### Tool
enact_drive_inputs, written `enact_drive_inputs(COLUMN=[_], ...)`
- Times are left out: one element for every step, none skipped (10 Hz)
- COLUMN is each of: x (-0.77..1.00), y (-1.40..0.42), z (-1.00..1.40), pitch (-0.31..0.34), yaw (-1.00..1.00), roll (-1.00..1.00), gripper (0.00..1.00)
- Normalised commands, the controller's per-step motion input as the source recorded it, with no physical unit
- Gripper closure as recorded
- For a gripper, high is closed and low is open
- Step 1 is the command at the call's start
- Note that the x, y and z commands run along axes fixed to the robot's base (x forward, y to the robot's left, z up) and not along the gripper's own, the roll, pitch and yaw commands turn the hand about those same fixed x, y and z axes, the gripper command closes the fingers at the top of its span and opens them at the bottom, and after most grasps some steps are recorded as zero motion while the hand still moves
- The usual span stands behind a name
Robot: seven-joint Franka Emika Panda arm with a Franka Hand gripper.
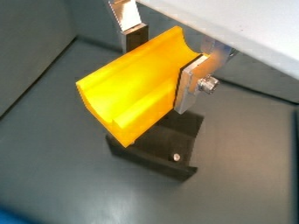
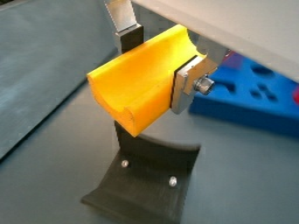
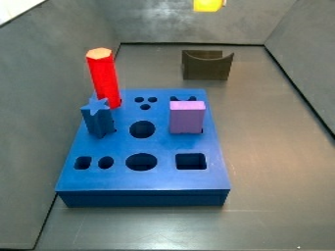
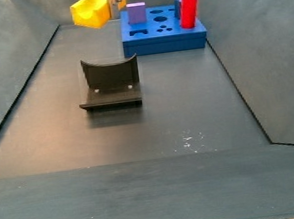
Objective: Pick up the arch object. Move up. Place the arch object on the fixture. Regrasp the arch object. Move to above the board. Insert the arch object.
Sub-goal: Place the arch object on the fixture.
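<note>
My gripper (image 1: 162,61) is shut on the arch object (image 1: 131,87), a yellow-orange block with a curved notch, held between the silver fingers (image 1: 191,84). It also shows held in a wrist view (image 2: 140,79). The dark fixture (image 1: 158,147) stands on the floor right below it, with a gap between them; it shows too in a wrist view (image 2: 146,179). In a side view the arch object (image 4: 90,9) hangs high above the fixture (image 4: 109,83). In a side view only its lower edge (image 3: 207,5) shows, above the fixture (image 3: 206,64). The blue board (image 3: 144,162) lies apart from the fixture.
On the board stand a red cylinder (image 3: 102,76), a purple cube (image 3: 187,116) and a blue star piece (image 3: 97,116). Several holes in its top are open. Dark sloping walls (image 4: 12,88) enclose the floor. The board also shows beside the fixture (image 2: 251,92).
</note>
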Motion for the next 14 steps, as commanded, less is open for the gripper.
enact_drive_inputs(x=[0.07,0.05,0.04,0.03,0.02,0.04,0.05,0.07,0.08,0.08,0.07,0.12,0.13,0.15], y=[0.03,0.02,0.03,0.03,0.03,0.04,0.04,0.04,0.04,0.04,0.02,0.13,0.14,0.14], z=[-0.03,-0.02,-0.02,-0.01,0.00,0.00,-0.01,-0.01,-0.01,-0.01,0.00,-1.00,-1.00,-1.00], pitch=[0.060,0.103,0.146,0.221,0.265,0.390,0.404,0.404,0.378,0.329,0.264,0.352,0.321,0.327], yaw=[0.80,0.75,0.71,0.62,0.58,0.42,0.32,0.12,0.00,-0.08,-0.12,-0.06,-0.09,-0.17], roll=[-1.00,-1.00,-1.00,-1.00,-1.00,-0.99,-0.89,-0.67,-0.51,-0.35,-0.25,-1.00,-1.00,-1.00], gripper=[1.00,1.00,1.00,1.00,1.00,1.00,1.00,1.00,1.00,1.00,1.00,1.00,1.00,1.00])
